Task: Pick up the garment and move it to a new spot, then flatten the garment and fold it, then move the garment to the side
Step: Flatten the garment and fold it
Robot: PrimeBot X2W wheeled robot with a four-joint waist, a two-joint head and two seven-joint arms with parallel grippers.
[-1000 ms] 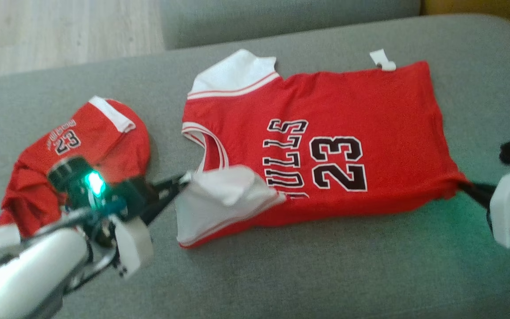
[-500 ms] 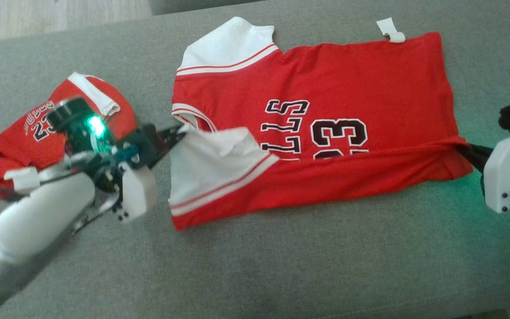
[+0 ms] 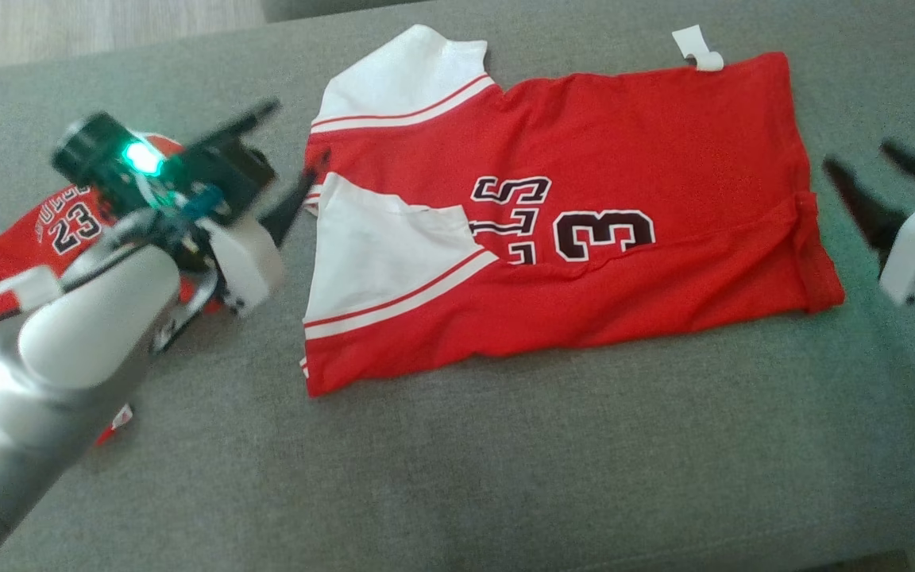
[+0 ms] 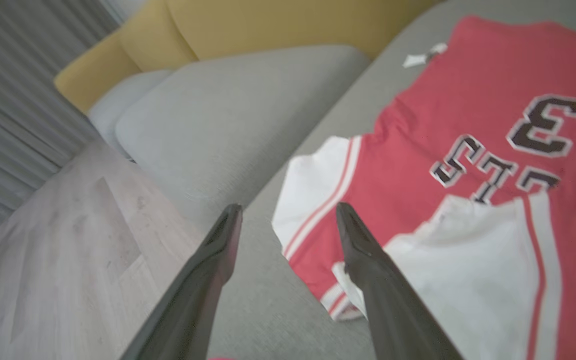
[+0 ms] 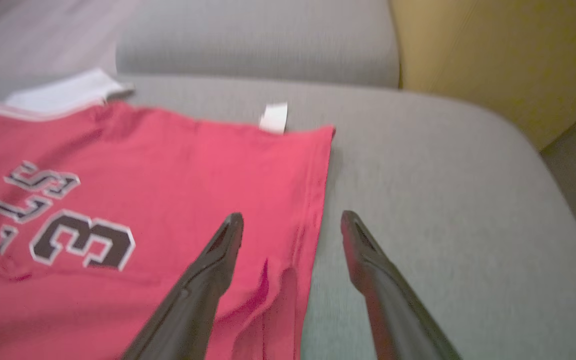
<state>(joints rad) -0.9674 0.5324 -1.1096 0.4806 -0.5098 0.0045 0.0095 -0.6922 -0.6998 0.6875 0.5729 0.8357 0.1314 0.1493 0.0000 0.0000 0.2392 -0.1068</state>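
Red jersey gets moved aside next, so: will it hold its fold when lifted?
Probably not: the red jersey lies thin and limp, its folded flap wrinkled. Likely light too. It may drag, not slide, on the textured grey cushion.

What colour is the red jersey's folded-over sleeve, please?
White fabric sleeve, red-striped edge; head view shows it best.

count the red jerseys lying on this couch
2. The large jersey lies partly folded in the middle of the grey cushion. The small jersey sits crumpled at the robot's left, partly hidden behind the left arm.
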